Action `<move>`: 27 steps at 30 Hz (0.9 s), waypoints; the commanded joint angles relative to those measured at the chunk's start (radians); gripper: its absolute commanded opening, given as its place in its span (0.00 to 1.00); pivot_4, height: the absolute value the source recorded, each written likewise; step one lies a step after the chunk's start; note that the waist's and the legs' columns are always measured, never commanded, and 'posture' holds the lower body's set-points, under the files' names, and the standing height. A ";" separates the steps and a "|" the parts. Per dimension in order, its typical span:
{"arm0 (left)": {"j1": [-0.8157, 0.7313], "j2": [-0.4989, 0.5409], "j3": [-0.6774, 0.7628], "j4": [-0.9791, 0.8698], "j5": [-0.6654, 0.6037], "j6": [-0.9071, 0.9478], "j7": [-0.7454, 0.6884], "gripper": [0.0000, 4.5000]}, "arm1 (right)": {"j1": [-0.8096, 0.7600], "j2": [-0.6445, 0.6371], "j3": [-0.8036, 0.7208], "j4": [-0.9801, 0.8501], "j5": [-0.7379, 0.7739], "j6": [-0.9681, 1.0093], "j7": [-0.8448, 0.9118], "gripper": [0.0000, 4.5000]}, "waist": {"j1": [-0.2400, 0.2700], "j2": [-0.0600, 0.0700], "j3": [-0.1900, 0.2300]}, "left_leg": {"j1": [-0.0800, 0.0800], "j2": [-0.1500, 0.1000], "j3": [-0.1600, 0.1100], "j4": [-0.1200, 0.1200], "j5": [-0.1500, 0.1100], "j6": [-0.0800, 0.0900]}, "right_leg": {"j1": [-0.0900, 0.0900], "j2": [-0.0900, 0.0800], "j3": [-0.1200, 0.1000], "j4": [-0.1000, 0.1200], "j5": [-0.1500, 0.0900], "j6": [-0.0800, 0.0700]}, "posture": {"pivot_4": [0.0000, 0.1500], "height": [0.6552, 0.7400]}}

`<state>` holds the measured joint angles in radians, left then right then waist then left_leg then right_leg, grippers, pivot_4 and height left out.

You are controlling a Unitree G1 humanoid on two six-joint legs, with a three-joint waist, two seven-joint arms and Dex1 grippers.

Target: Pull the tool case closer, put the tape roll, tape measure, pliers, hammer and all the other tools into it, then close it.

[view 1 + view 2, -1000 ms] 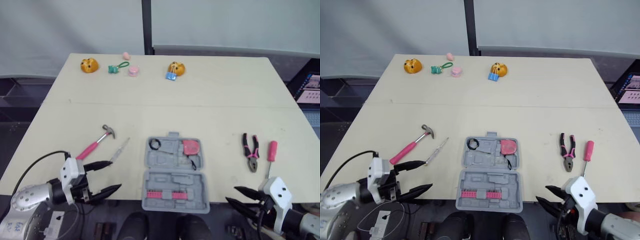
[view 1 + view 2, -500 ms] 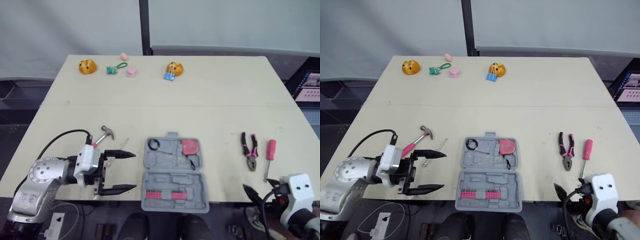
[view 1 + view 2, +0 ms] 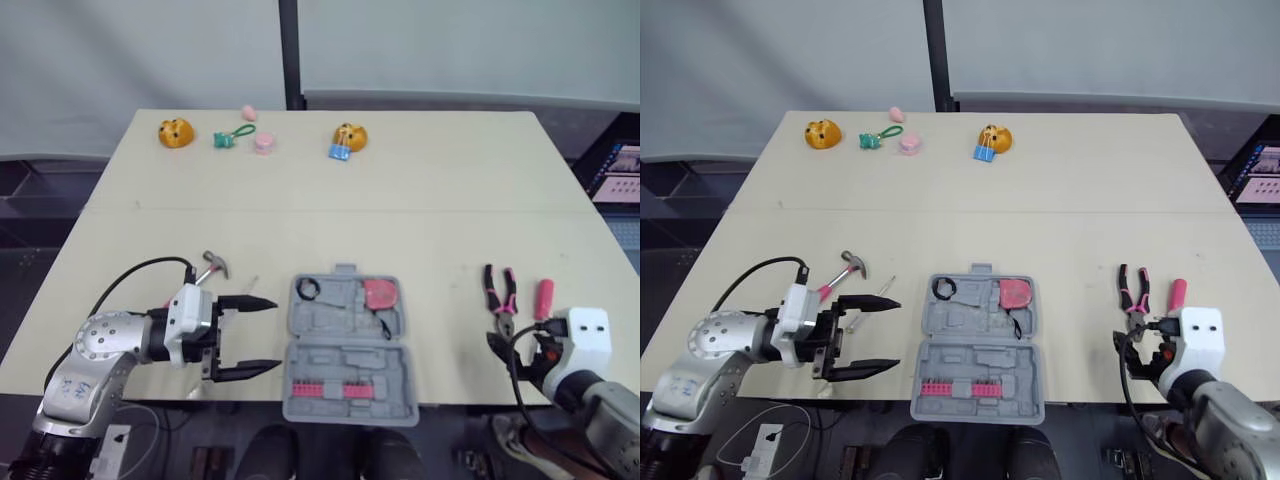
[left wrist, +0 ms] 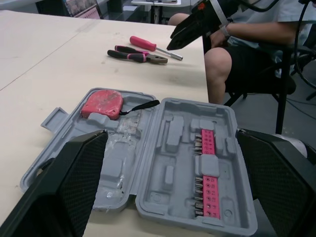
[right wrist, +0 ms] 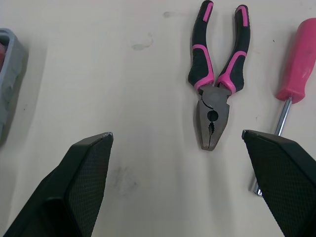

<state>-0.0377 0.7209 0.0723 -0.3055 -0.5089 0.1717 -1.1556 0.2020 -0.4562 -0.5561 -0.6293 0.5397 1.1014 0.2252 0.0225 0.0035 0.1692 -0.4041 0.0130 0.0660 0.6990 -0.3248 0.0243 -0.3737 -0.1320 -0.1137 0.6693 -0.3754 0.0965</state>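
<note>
Left gripper (image 3: 898,333) spread wide and empty at 9 o'clock of the tool case (image 3: 345,350); right gripper (image 5: 177,133) spread wide and empty over the pliers (image 5: 215,84).
Tool case lies open at the table's (image 3: 420,200) 6 o'clock edge. Light rigid plastic, probably slides easily, so take a side wall. Hammer (image 3: 210,265) at its 10: head-heavy, grip mid-handle. Pliers and screwdriver (image 5: 296,64) at 3: stiff, grippy handles. Tape measure (image 3: 381,293) sits inside.
</note>
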 commanded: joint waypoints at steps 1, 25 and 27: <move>0.019 0.008 0.025 -0.032 0.001 -0.033 0.000 1.00 | -0.058 -0.014 -0.007 0.055 -0.017 0.037 -0.037 0.99 | 0.000 0.000 0.000 | 0.000 0.000 0.000 0.000 0.000 0.000 | 0.000 0.000 0.000 0.001 0.000 0.000 | 1.00 0.15; 0.082 0.021 0.054 -0.072 0.011 -0.058 0.034 1.00 | -0.300 0.007 0.143 0.439 -0.212 -0.118 -0.081 0.99 | -0.003 0.000 0.000 | -0.001 0.000 0.001 0.000 0.000 0.000 | -0.002 0.000 0.000 0.005 0.000 -0.001 | 1.00 0.15; 0.082 0.022 0.056 -0.071 0.011 -0.058 0.035 1.00 | -0.316 0.015 0.143 0.460 -0.213 -0.122 -0.083 0.99 | -0.004 0.000 0.000 | -0.001 0.000 0.001 0.000 0.000 0.000 | -0.002 0.000 0.000 0.005 0.000 -0.001 | 1.00 0.15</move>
<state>0.0440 0.7278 0.1033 -0.3464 -0.4939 0.1228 -1.1239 -0.1067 -0.4464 -0.4000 -0.1764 0.3331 0.9993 0.1598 0.0188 0.0039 0.1692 -0.4047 0.0131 0.0670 0.6990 -0.3243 0.0241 -0.3758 -0.1319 -0.1135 0.6747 -0.3758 0.0959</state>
